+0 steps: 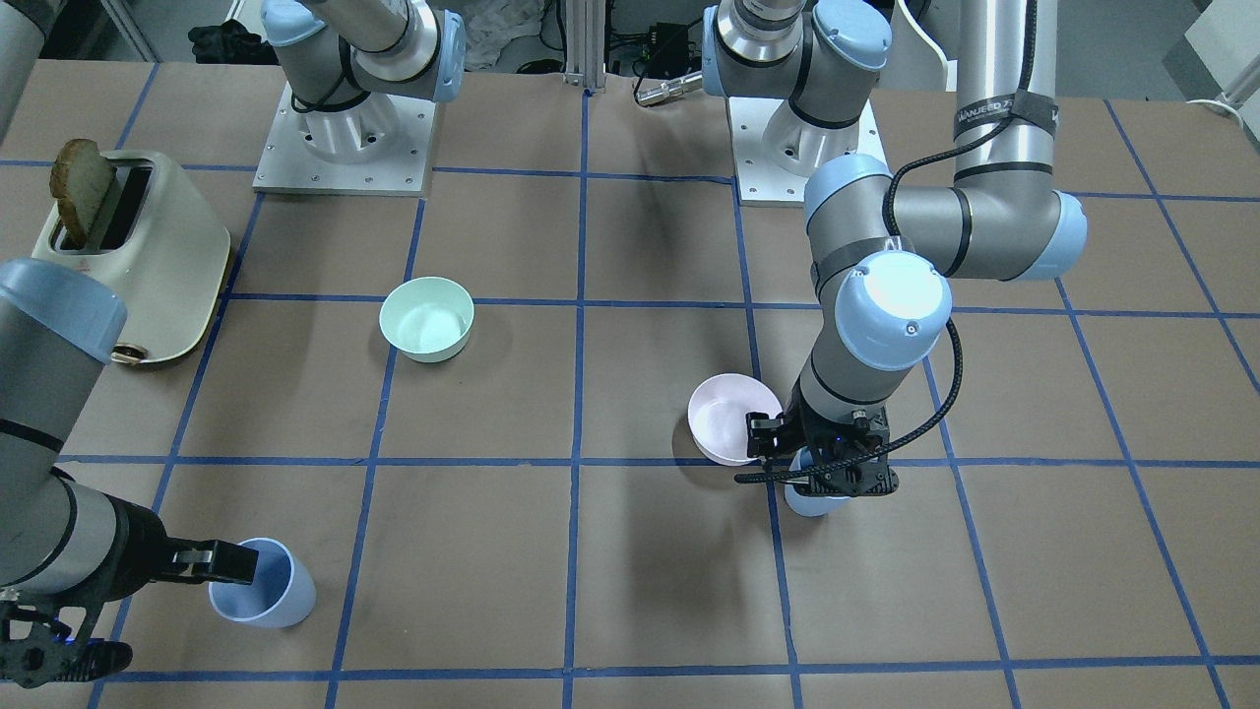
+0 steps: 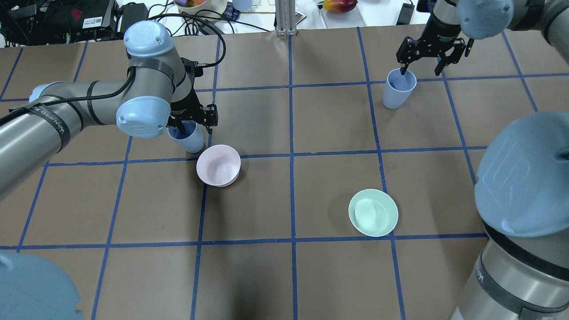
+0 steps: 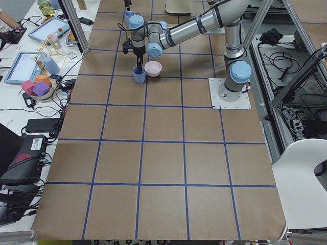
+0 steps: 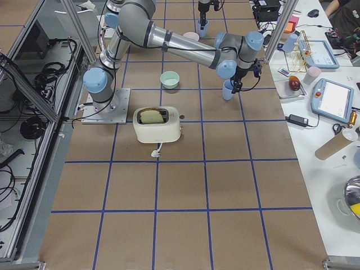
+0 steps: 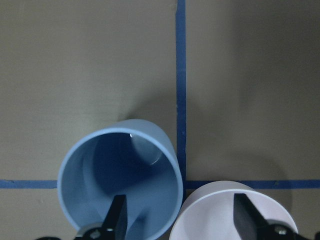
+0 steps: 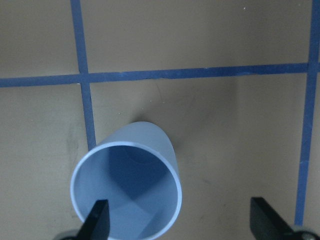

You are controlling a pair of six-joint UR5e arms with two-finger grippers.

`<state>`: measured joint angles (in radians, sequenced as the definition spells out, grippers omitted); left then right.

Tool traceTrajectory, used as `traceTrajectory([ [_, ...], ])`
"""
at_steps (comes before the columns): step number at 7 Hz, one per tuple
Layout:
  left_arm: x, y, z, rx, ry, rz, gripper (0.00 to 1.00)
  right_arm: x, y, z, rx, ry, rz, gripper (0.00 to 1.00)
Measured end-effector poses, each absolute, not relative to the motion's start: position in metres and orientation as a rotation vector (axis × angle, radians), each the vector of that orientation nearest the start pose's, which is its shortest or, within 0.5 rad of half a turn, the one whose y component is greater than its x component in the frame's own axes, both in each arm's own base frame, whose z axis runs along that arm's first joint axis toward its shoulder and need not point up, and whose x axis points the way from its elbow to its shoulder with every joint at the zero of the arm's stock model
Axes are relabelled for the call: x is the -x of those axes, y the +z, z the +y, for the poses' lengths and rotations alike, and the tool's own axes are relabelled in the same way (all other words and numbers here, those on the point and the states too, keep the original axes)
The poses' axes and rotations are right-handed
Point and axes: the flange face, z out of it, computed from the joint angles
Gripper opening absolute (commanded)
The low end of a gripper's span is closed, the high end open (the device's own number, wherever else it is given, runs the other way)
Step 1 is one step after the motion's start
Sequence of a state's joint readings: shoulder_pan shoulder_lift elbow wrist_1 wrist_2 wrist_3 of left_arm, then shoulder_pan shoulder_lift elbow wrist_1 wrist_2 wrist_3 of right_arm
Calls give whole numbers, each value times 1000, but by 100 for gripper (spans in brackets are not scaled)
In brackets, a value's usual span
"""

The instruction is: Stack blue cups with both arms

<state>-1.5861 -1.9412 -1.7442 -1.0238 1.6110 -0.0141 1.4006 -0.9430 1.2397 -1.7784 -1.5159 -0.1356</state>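
Both spread wide — left fingers (image 5: 118, 217) straddle blue cup (image 5: 120, 172) rim, right fingers (image 6: 97, 222) likewise

Left cup (image 2: 194, 141) upright, perhaps touching pink bowl (image 2: 218, 165); right cup (image 2: 399, 91) upright, apart.

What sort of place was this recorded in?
Most likely a robotics lab: left arm and right arm bolted to a tape-gridded table, with a side bench holding tablets.
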Motion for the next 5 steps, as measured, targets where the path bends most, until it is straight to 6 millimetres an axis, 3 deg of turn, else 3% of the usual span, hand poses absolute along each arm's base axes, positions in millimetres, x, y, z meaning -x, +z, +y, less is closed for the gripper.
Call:
traceTrajectory([
  [1,138,253,-588,-2,-6,3101,0,-15,270,-730,-58,153,3066,73],
  [3,138,253,-591,-9,-31,3099,0,-15,251,-731,-61,193,3059,3],
  [5,139,262,-606,-42,-150,3092,0,-15,246,-731,-56,219,3055,0],
])
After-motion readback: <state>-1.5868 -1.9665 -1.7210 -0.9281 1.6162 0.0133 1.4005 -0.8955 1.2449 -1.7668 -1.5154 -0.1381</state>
